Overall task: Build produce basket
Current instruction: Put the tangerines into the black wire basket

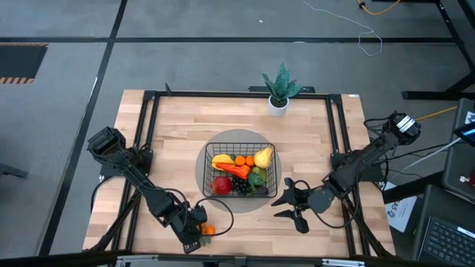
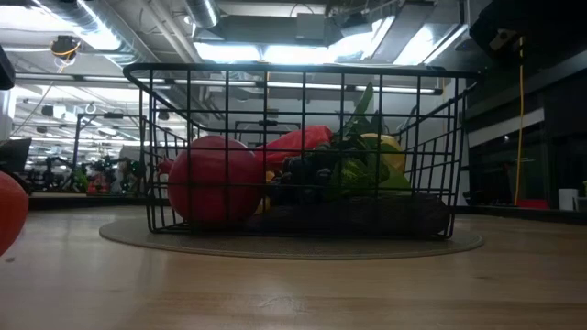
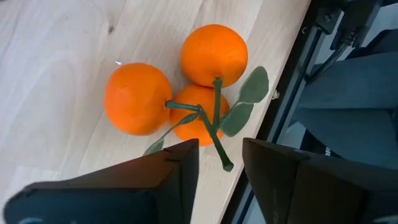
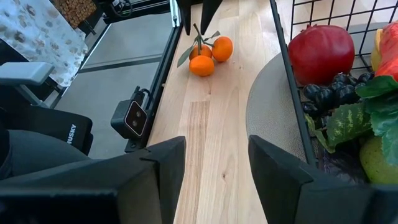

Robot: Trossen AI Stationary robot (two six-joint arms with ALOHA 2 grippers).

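The black wire basket (image 1: 273,172) stands on a round grey mat in the middle of the table. It holds produce: a red fruit (image 1: 222,185), black grapes (image 1: 241,187), a red pepper and a yellow pear (image 1: 263,156). A bunch of three oranges (image 3: 186,93) on a green stem lies on the wood by the near left edge. My left gripper (image 3: 221,165) is closing, slanting down over the bunch, with the stem's free end (image 3: 225,163) between its fingertips. My right gripper (image 1: 292,208) waits open to the right of the basket.
A potted plant (image 1: 280,89) stands at the table's far edge. Black frame rails (image 1: 145,133) run along the table's sides, and one rail (image 3: 292,74) passes close beside the oranges. Bare wood lies between the oranges and the mat (image 4: 267,106).
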